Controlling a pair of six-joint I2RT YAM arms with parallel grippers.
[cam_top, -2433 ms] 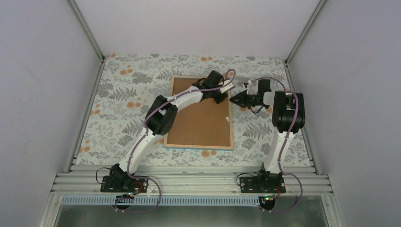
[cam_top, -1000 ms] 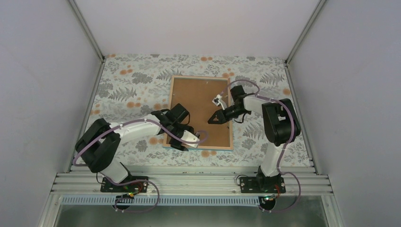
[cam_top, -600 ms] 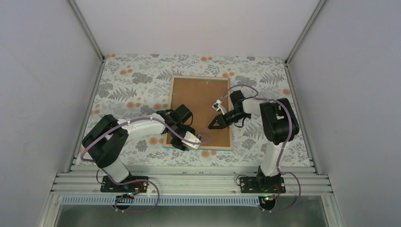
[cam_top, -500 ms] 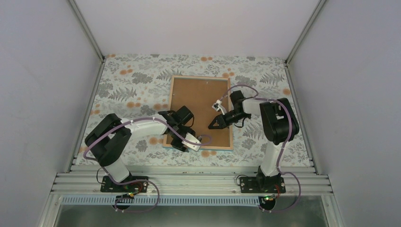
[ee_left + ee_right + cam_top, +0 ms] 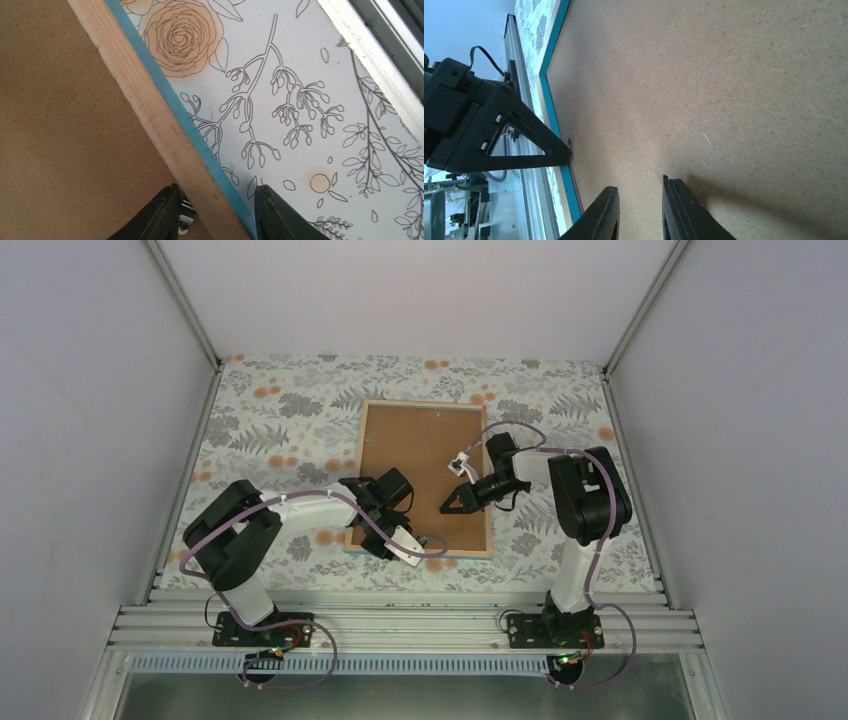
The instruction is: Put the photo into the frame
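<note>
The frame (image 5: 490, 512) lies face down on the flowered table, its brown backing board (image 5: 420, 445) uppermost. The photo is out of view. My left gripper (image 5: 392, 548) is at the frame's near edge. In the left wrist view its jaws (image 5: 215, 187) stand open astride the wood-and-teal rail (image 5: 150, 115), one finger over the board (image 5: 60, 125), the other over the tablecloth, with narrow gaps. My right gripper (image 5: 447, 506) hovers low over the board (image 5: 724, 75), its jaws (image 5: 640, 187) narrowly open and holding nothing.
A small metal clip (image 5: 186, 220) sits on the board just inside the near rail. The table's aluminium edge (image 5: 380, 55) runs close beyond the frame. The left gripper's black finger (image 5: 514, 135) shows in the right wrist view at the teal border (image 5: 551, 110).
The left arm swung from the frame's far right corner to its near edge and its jaws have opened wider around the rail. The right gripper moved in over the board and has opened slightly.
</note>
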